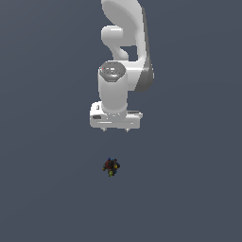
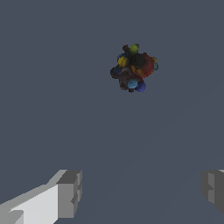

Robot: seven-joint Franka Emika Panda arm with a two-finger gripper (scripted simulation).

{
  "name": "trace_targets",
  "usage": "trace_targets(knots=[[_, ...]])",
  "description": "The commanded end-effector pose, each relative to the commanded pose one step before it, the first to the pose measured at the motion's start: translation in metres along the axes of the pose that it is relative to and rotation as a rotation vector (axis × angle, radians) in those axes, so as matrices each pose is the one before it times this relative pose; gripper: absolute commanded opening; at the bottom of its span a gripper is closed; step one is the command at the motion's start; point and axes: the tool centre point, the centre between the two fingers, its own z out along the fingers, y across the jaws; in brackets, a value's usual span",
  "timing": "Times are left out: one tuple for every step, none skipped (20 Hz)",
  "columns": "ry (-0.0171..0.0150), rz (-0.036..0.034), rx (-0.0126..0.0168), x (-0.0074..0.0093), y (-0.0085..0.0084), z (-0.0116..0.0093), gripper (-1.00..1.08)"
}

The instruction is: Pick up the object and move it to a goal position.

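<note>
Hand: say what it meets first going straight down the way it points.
Probably the bare grey floor. The open hand has nothing between its fingers, and the object lies off that line, though depth is unclear.

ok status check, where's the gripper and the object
Gripper open, empty, apart from the object. Object lies alone on the grey floor. Nothing in the way.

In the exterior view the arm (image 1: 124, 56) is cut off by the top edge, and the fingers below the gripper (image 1: 116, 128) show only as tiny stubs. There the object (image 1: 111, 166) is too small to tell its shape. In the wrist view both fingers (image 2: 69, 193) are cut off by the edges.
</note>
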Motion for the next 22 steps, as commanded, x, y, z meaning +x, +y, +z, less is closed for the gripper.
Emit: trace_targets(knots=[[0.0,0.0,0.0,0.0,0.00001,0.0,1.0],[0.00071,-0.00096,-0.00007,0.00021,-0.00037,-0.00041,1.0],[0.00176,-0.00234,-0.00014,0.00067,-0.00078,-0.001,1.0],[0.00307,-0.00415,-0.00024,0.00106,-0.00144,-0.00176,1.0],[0.0042,-0.00581,-0.00033,0.00144,-0.00196,-0.00242,1.0],[0.00535,-0.00768,-0.00043,0.00178,-0.00252,-0.00312,1.0],[0.00597,-0.00908,-0.00049,0.00189,-0.00285,-0.00354,1.0],[0.00487,-0.00802,-0.00041,0.00142,-0.00236,-0.00296,1.0],[0.00358,-0.00658,-0.00033,0.00092,-0.00178,-0.00225,1.0],[0.00233,-0.005,-0.00024,0.00045,-0.00121,-0.00154,1.0],[0.00106,-0.00306,-0.00014,0.00004,-0.0006,-0.00079,1.0],[-0.00001,-0.00069,-0.00003,-0.00018,0.00003,-0.00009,1.0],[-0.00064,0.00112,0.00006,-0.00014,0.00024,0.00041,1.0],[-0.00067,0.00276,0.00013,0.00014,0.00041,0.00059,1.0],[-0.0004,0.00376,0.00016,0.00052,0.00042,0.00058,1.0],[-0.00013,0.0047,0.00019,0.0009,0.00036,0.00057,1.0],[0.00006,0.00585,0.00023,0.00126,0.00035,0.00063,1.0],[0.00018,0.00714,0.00028,0.00161,0.00038,0.00072,1.0],[0.0002,0.00866,0.00033,0.00192,0.00047,0.0009,1.0],[0.00008,0.0104,0.00038,0.0022,0.00062,0.00116,1.0],[-0.00004,0.01211,0.00043,0.00248,0.00074,0.00142,1.0],[-0.00009,0.01373,0.00047,0.00279,0.00082,0.00166,1.0]])
